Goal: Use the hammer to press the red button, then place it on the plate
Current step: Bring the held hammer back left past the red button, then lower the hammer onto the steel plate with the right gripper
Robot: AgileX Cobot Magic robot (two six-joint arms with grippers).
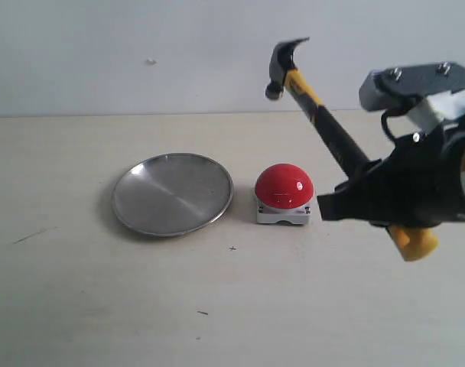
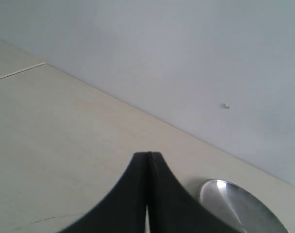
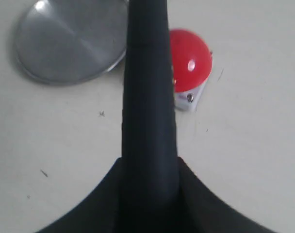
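My right gripper (image 1: 347, 195) is shut on the black and yellow handle of the hammer (image 1: 317, 107), to the right of the red button (image 1: 284, 186). The hammer slants up and to the left, its steel head high above the button and clear of it. The handle's yellow end sticks out below the gripper. In the right wrist view the dark handle (image 3: 148, 97) runs up between the jaws of that gripper (image 3: 148, 162), partly covering the red button (image 3: 191, 58) and the plate (image 3: 70, 41). The silver plate (image 1: 173, 193) lies left of the button with nothing on it. My left gripper (image 2: 148, 155) is shut on nothing.
The pale table (image 1: 102, 306) meets a white wall at the back. The left wrist view catches an edge of the plate (image 2: 239, 208) on the table. Small dark marks dot the tabletop near the front.
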